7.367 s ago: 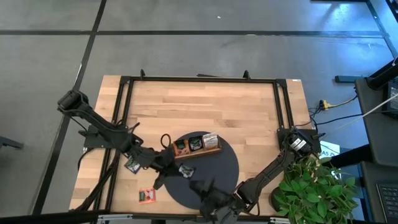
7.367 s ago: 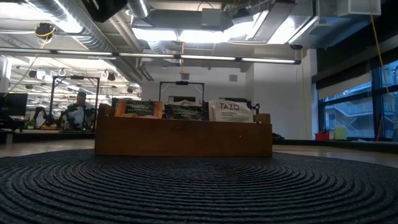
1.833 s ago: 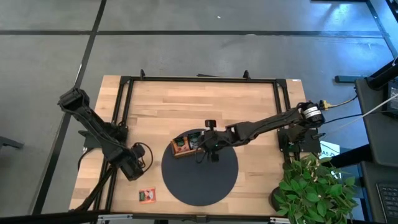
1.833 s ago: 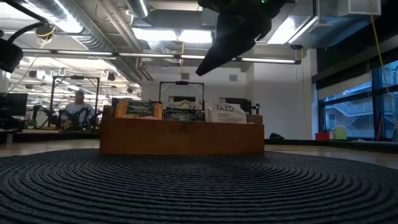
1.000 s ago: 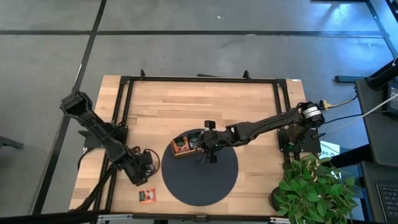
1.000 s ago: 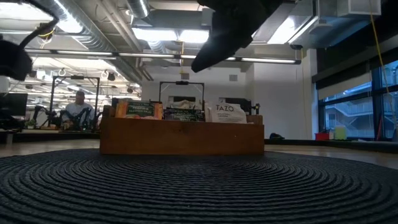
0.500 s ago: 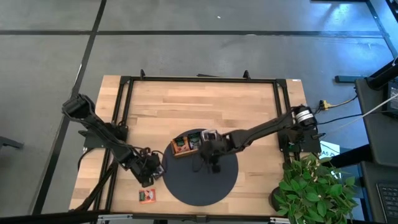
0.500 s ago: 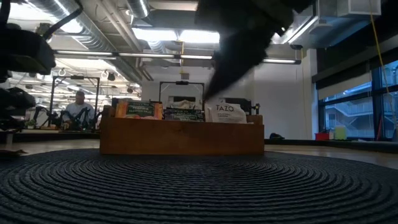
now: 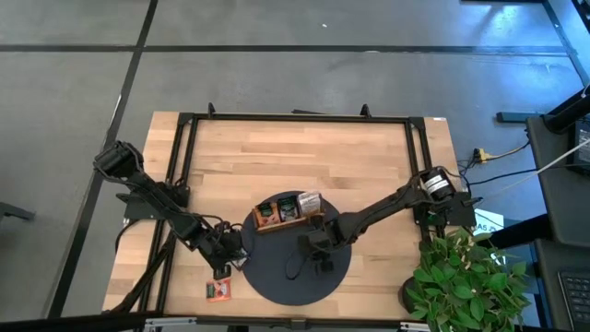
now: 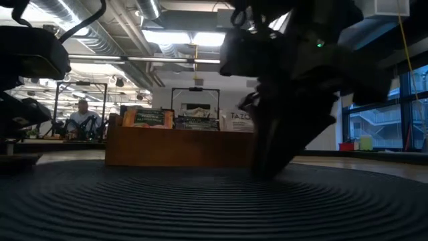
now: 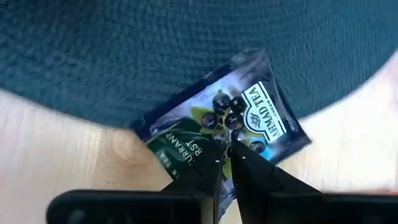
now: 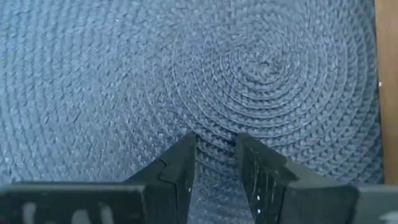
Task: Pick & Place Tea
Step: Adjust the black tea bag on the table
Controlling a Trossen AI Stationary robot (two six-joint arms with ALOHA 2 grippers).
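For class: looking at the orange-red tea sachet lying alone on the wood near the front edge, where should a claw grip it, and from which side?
The orange-red sachet lies flat on the table, so probably come straight down and pinch one free edge. The side away from the left claw looks clearest.

A light wooden table (image 9: 304,157) with a black frame carries a round dark grey mat (image 9: 277,272); an orange-red tea sachet (image 9: 218,290) lies on the wood just beside it.

Glossy, seemingly foil sachet (image 11: 230,124); coarse woven mat (image 12: 124,74); smooth wooden table (image 9: 304,157).
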